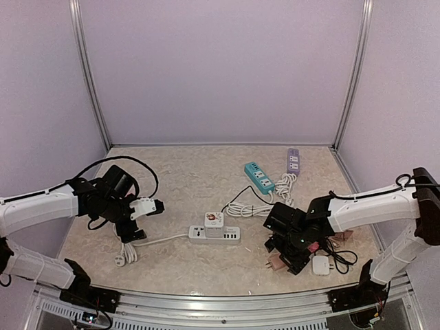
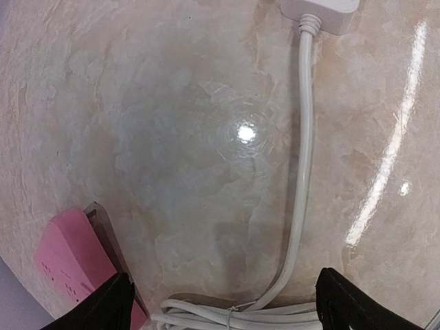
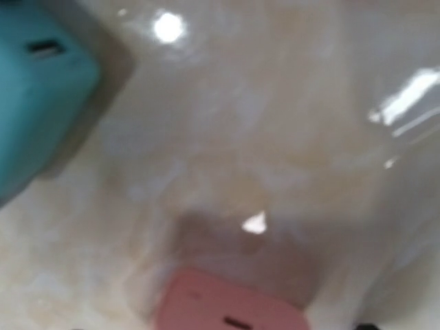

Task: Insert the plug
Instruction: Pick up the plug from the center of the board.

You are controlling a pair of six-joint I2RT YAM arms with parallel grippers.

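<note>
Plug [image 1: 274,262], a small pink block with its prongs apparently pointing left, lay on the table [image 1: 179,172] at the near right, just beside the right gripper [image 1: 292,256]. That gripper stood wide; whether it was closing could not be told. Doing the pick well probably meant centring the fingers across the plug's flat sides, leaving the prongs free, then squaring them to the white power strip [image 1: 214,235]. The left gripper [image 2: 225,283] hung wide and empty.
</note>
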